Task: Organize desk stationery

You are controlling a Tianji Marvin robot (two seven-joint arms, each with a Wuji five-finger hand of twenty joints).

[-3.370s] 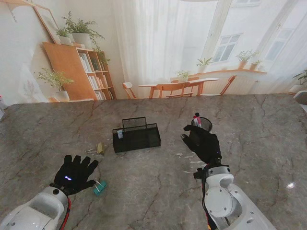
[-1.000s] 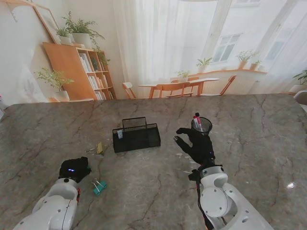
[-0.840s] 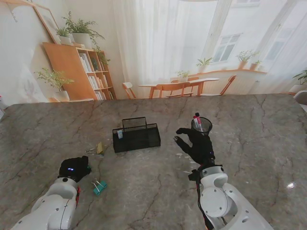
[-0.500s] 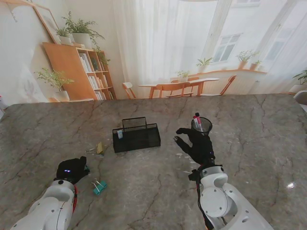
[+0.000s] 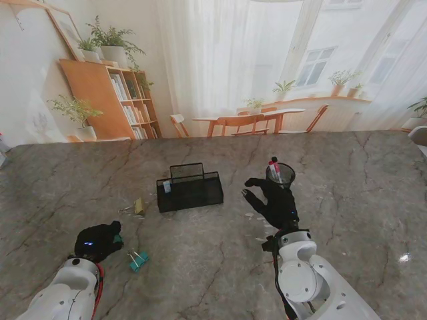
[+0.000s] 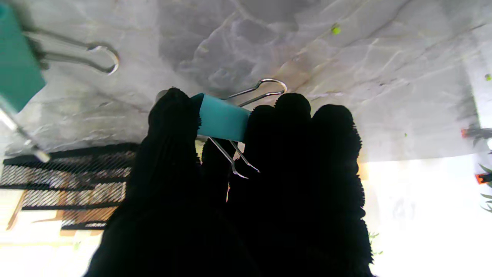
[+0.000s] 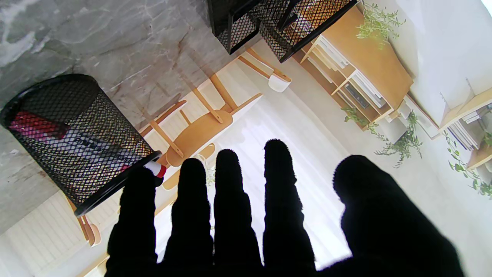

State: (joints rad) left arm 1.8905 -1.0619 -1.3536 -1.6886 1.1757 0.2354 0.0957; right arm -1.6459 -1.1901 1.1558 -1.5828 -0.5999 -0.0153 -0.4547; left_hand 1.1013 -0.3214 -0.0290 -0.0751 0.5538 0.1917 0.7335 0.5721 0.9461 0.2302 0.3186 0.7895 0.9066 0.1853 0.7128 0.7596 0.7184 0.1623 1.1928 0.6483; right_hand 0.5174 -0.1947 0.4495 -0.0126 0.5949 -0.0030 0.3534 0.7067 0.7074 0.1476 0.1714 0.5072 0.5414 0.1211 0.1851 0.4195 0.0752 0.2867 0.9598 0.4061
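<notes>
Teal binder clip was pinched in left hand; second clip lay just beside it on worktop, organizer tray well ahead; right hand was spread, empty, beside pen cup; most sorting judged left

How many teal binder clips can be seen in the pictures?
2. One teal binder clip is pinched in the left hand. The second clip lies on the table, just right of that hand. More could be hidden inside the mesh organizer.
</notes>
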